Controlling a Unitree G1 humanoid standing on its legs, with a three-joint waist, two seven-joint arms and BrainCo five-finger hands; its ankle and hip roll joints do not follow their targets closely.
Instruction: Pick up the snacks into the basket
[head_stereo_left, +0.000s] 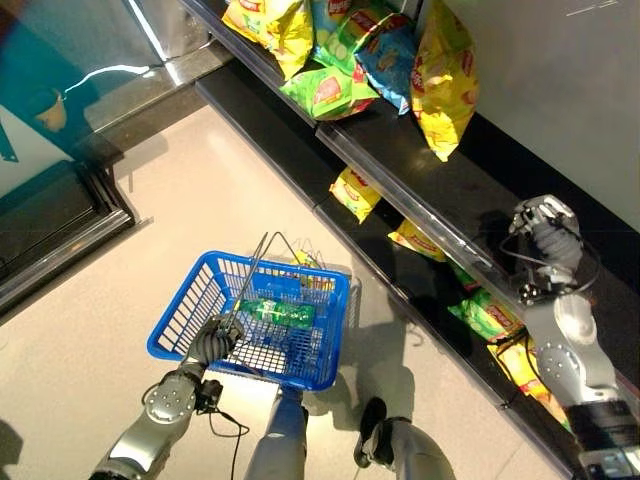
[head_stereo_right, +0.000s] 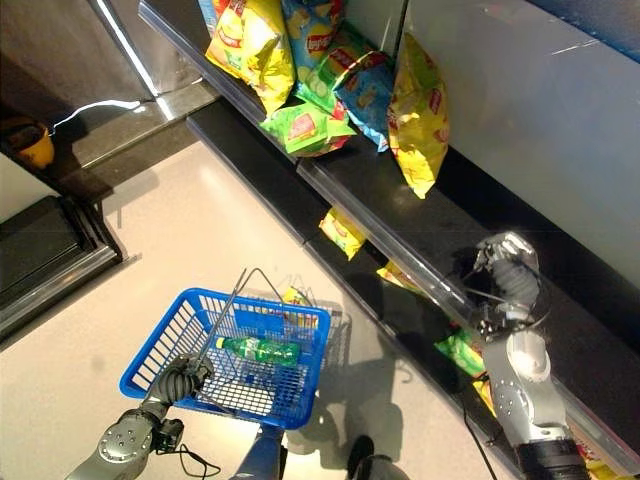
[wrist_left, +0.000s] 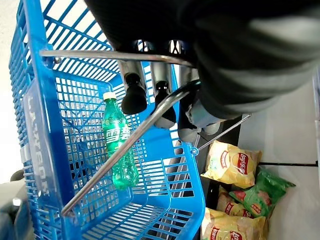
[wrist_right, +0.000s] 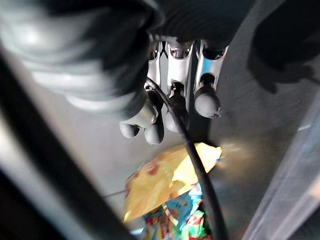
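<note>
A blue plastic basket (head_stereo_left: 332, 325) hangs above the floor at lower left. My left hand (head_stereo_left: 212, 340) is shut on its wire handle (wrist_left: 125, 145), fingers (wrist_left: 134, 95) curled over the wire. A green bottle (head_stereo_left: 275, 312) lies inside. A yellow bag (head_stereo_right: 295, 297) shows at the basket's far rim; whether it is inside or behind, I cannot tell. My right hand (head_stereo_left: 545, 232) hovers over the dark middle shelf (head_stereo_left: 470, 190), fingers (wrist_right: 206, 102) loosely bent and holding nothing. Yellow (head_stereo_left: 445, 85), green (head_stereo_left: 330, 92) and blue (head_stereo_left: 390, 50) snack bags lie up that shelf, well away from the hand.
The bottom shelf holds more bags: yellow (head_stereo_left: 355, 192), another yellow (head_stereo_left: 420, 240), and green (head_stereo_left: 485, 315). A metal shelf rail (head_stereo_left: 400, 195) runs diagonally between the levels. A dark glass-fronted cabinet (head_stereo_left: 60, 210) stands at left on the pale floor (head_stereo_left: 170, 200).
</note>
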